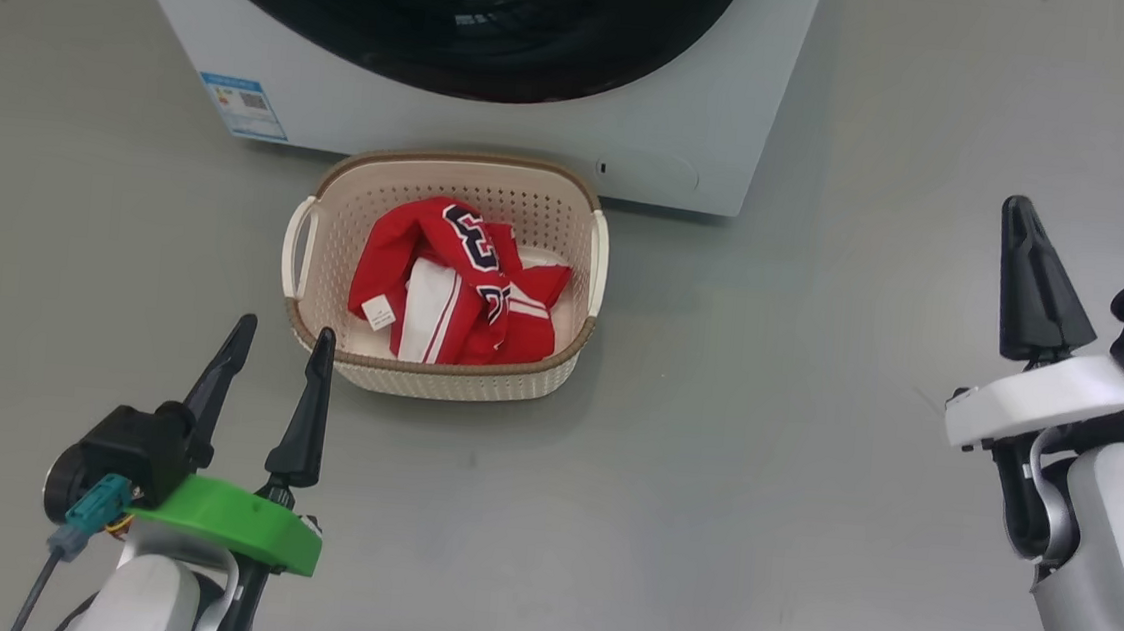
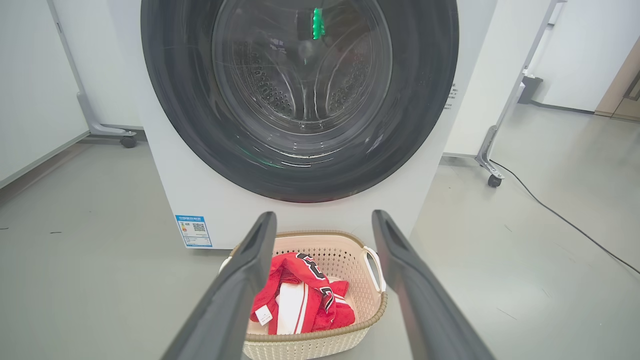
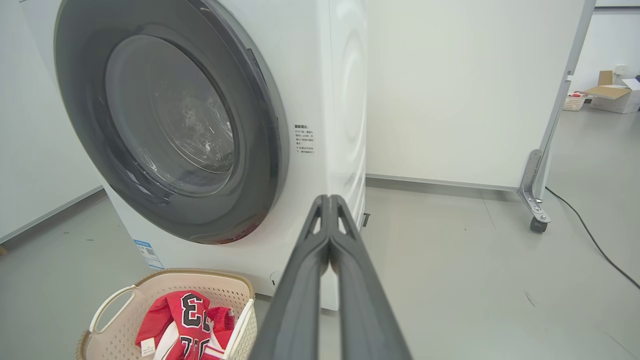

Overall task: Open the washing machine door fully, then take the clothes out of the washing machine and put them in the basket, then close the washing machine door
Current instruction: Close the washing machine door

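The white washing machine (image 1: pixel 496 140) (image 2: pixel 200 200) (image 3: pixel 330 100) stands ahead with its round black-rimmed door (image 2: pixel 300 100) (image 3: pixel 170 130) (image 1: pixel 464 37) shut flat against the front. The cream basket (image 1: pixel 331 187) (image 2: pixel 350 250) (image 3: pixel 120 335) sits on the floor right before it. Red clothes (image 1: pixel 454 287) (image 2: pixel 300 295) (image 3: pixel 180 320), a jersey with white panels and navy numerals, lie inside the basket. My left gripper (image 1: pixel 281 344) (image 2: pixel 322 225) is open and empty, just short of the basket's near left corner. My right gripper (image 1: pixel 1027 212) (image 3: pixel 329 200) is shut on nothing, far right of the basket.
Grey floor (image 1: pixel 710 468) spreads around the basket. White wheeled partition panels stand beside the machine (image 2: pixel 495 145) (image 3: pixel 535 200), with a black cable (image 2: pixel 565 220) on the floor to the right. A cardboard box (image 3: pixel 612 95) sits far back.
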